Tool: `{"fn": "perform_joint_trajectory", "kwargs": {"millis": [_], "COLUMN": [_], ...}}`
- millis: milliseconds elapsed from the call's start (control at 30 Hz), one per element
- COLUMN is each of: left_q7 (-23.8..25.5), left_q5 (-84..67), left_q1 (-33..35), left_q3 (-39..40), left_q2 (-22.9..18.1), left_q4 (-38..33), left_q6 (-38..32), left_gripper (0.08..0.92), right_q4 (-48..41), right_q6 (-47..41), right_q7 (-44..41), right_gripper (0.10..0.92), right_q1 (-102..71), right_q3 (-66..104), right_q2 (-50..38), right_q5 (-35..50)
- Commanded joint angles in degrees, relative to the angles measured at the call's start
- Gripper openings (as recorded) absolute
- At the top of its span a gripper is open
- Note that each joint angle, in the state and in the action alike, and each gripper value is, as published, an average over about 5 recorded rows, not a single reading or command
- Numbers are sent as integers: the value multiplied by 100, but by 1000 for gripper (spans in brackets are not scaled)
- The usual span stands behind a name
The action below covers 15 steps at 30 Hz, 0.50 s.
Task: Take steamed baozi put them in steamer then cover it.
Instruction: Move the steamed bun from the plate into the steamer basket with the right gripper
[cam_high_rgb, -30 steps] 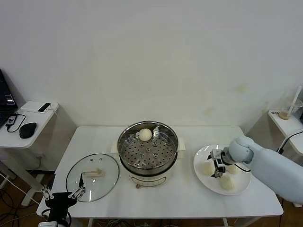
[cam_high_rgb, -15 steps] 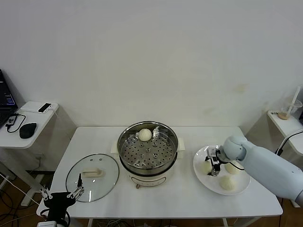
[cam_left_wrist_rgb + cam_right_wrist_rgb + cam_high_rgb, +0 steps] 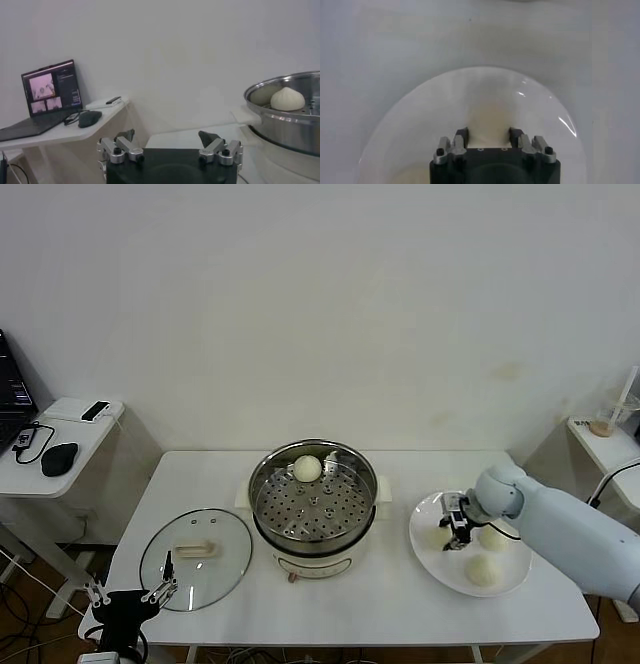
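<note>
Over the flat white plate [image 3: 505, 582], your right claw [image 3: 458, 529] grips, jaws closed, a round cream-white dough bun [image 3: 438, 536], shiny steel steamer [image 3: 313, 496] at nine o'clock.

Plain white wall [image 3: 330, 304] across the upper frame, evenly lit. White rectangular table [image 3: 200, 484] at centre. Small white side desk [image 3: 55, 446] at left edge, bearing an open laptop [image 3: 47, 97], a black mouse [image 3: 59, 457] and a phone [image 3: 95, 411]; another white stand [image 3: 605, 442] at right edge, carrying a clear cup [image 3: 602, 416].
</note>
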Motion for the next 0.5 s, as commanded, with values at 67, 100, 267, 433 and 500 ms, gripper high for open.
{"fn": "perform_joint_trajectory", "kwargs": {"millis": [67,100,267,433,500], "left_q7": [14,16,17,16,17], "left_q5": [-35,-41,-77,-76,-86], "left_q1": [-17,-23,-90,-225,-266], "left_q3": [5,9,50,137,128], "left_q2": [29,36,57,45,61], "left_q4": [-7,-4,2,-4,5], "left_q6": [11,12,26,78,92], "left_gripper": [823,823,823,823,823], "right_q4": [439,525,868,1081,1108], "right_q6": [-74,-102,-331,-717,-873], "right_q7": [-27,-13,180,448,554], "right_gripper": [546,548,556,560,560], "right_q1": [1342,1600,2827,3892,4107], "right_q3": [-596,-737,-1461,-2091,-2242], "right_q2": [-358,-397,-322,299,624], "right_q5": [568,682,1408,2241,2563]}}
